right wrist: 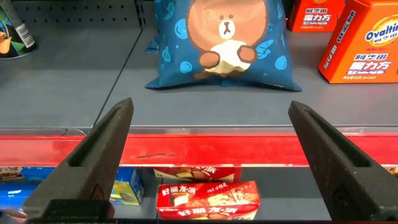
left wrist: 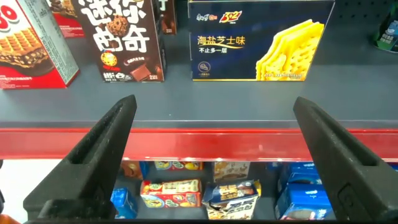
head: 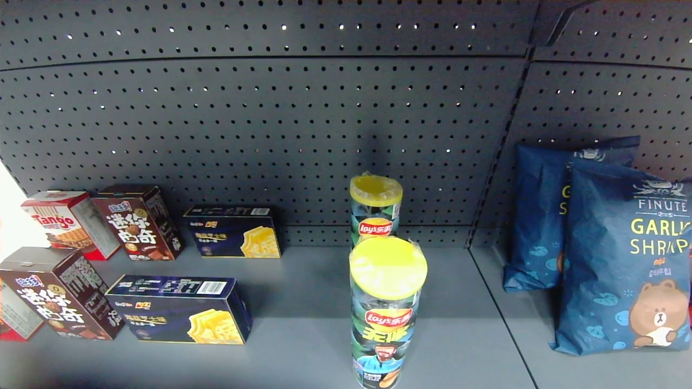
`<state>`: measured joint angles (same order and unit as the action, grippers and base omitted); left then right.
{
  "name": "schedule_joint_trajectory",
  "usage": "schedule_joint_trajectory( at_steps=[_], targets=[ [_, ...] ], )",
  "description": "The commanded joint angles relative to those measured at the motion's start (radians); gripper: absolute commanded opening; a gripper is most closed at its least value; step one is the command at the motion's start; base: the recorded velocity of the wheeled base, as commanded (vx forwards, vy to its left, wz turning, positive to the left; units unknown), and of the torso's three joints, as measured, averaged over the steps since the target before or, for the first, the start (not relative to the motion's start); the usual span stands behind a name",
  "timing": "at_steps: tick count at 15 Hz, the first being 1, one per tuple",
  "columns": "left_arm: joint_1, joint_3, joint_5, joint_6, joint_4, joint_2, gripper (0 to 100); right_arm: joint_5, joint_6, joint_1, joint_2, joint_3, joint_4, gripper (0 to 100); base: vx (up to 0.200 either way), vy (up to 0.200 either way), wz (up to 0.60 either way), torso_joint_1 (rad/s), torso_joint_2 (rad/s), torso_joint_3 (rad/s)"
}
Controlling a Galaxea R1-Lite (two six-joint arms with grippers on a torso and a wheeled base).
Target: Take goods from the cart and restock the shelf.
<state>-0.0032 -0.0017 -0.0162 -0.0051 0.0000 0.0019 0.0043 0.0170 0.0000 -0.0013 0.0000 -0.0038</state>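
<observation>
The grey shelf holds goods in rows. On the left stand two red wafer boxes, two brown cookie boxes and two dark blue cracker boxes. Two yellow-lidded chip cans stand one behind the other in the middle. Blue shrimp-snack bags lean at the right. My left gripper is open and empty in front of the shelf's red front strip, facing a cracker box. My right gripper is open and empty before the bear-printed bag.
A perforated back panel closes the shelf. Orange boxes stand beside the bag. Under the red strip a lower shelf holds small snack boxes and red packs. Bare shelf lies between the cans and the bags.
</observation>
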Motion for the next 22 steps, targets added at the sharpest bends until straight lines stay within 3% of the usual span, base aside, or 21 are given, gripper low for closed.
schedule_joint_trajectory(
  at_steps=[1,3,4,9,19,22],
  targets=[
    [0.0,0.002,-0.001,0.005,0.0,0.0,100,0.0,0.0,0.0,0.001,0.0,-0.001,100,0.0,0.0,0.0,0.0,0.0,0.0],
    [0.0,0.002,0.007,0.03,0.0,0.0,100,0.0,0.0,0.0,0.001,0.0,-0.001,100,0.0,0.0,0.0,0.0,0.0,0.0],
    [0.0,0.002,0.036,0.066,0.0,0.0,100,0.003,0.0,0.0,0.001,-0.002,-0.001,100,0.0,0.0,0.0,0.0,0.0,0.0],
    [-0.001,0.0,0.076,0.053,0.0,0.0,100,0.003,0.0,0.0,0.001,0.0,-0.001,100,0.0,0.0,0.0,0.0,0.0,0.0],
    [-0.001,0.0,0.082,0.056,0.0,0.0,100,0.002,0.0,0.0,0.001,0.0,-0.001,100,0.0,0.0,0.0,0.0,0.0,0.0],
    [-0.001,0.0,0.085,0.053,0.0,0.0,100,0.002,0.0,0.0,0.001,-0.002,-0.001,100,-0.133,0.0,0.0,0.002,0.0,0.0]
  ],
)
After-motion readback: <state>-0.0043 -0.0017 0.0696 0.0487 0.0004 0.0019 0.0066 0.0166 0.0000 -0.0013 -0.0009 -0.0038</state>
